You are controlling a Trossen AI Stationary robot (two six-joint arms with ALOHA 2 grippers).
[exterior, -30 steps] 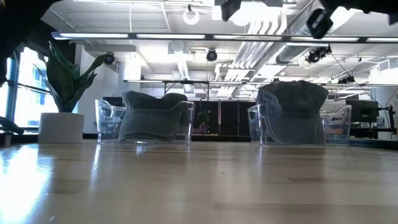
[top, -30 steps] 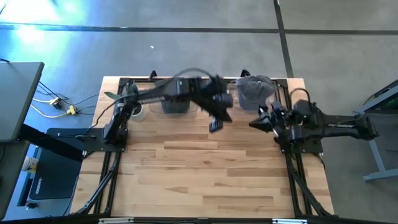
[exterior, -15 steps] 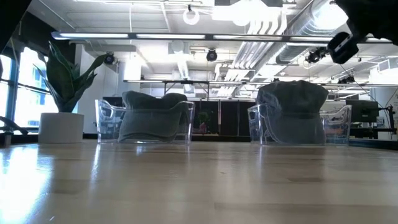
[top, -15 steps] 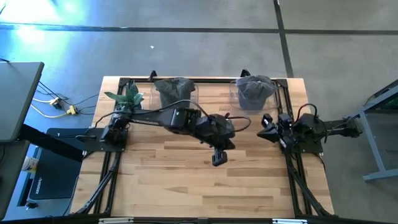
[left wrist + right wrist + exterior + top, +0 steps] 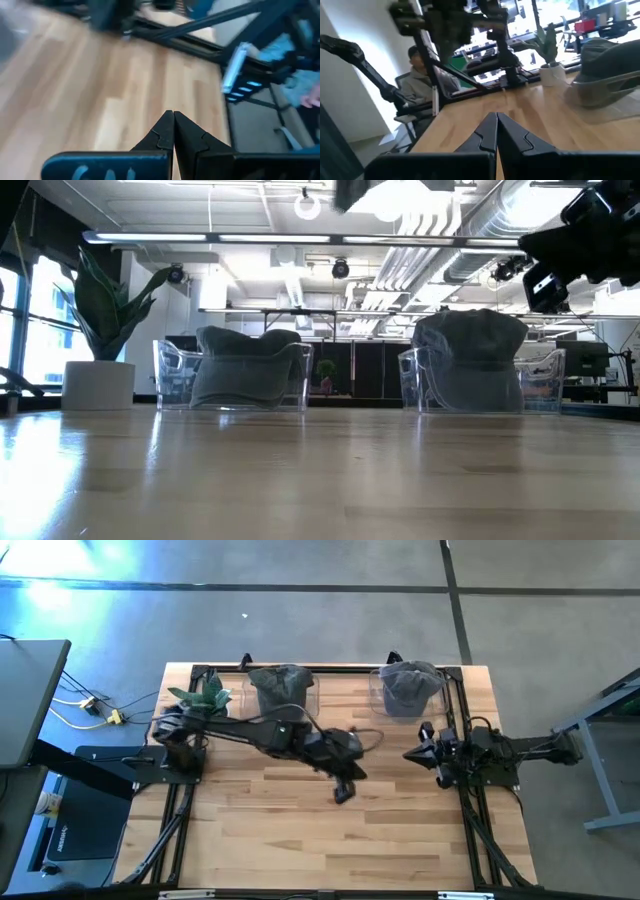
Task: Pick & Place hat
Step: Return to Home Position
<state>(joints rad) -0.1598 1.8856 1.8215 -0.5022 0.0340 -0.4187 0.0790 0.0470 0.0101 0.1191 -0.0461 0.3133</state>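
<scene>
High view | left end effector (image 5: 343,791) over table (image 5: 290,840) centre — apparently closed, off edges

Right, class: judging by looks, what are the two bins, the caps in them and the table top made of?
Left bin and right bin: probably clear glossy plastic; the room shows through. Left cap and right cap: soft matte fabric, slumped, creased. Table top: pale wood planks, visible grain, slight sheen.

Left wrist view showed the table (image 5: 75,90) blurred. Right wrist view's edge cut off a cap (image 5: 610,50).
</scene>
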